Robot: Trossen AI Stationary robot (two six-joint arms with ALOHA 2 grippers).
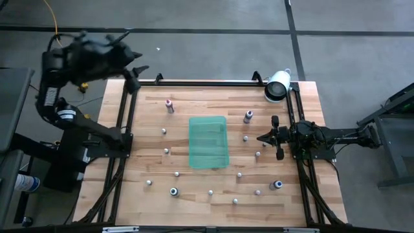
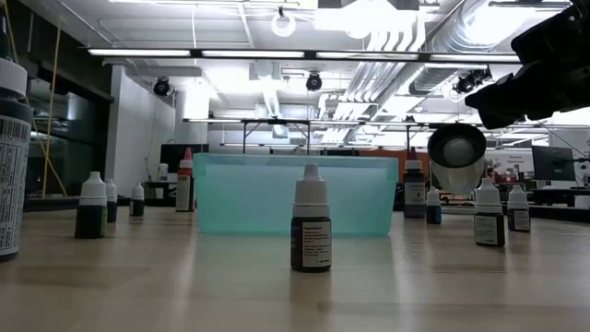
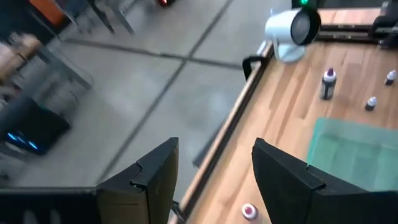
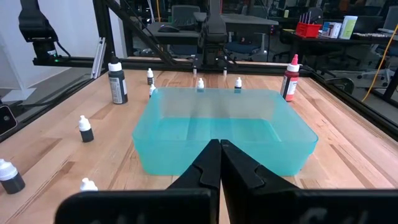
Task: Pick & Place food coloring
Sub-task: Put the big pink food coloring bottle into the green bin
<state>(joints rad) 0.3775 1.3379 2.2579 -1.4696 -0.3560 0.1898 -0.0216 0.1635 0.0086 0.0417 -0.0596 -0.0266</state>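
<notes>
Over table (image 1: 194,188), right gripper (image 4: 219,163) closed, empty.

A translucent green tray (image 1: 208,141) sits open side up near the middle of the wooden desk (image 1: 194,200). A white cylinder (image 1: 277,85) lies on its side at the desk's far right corner, its dark open end facing the tray.
</notes>
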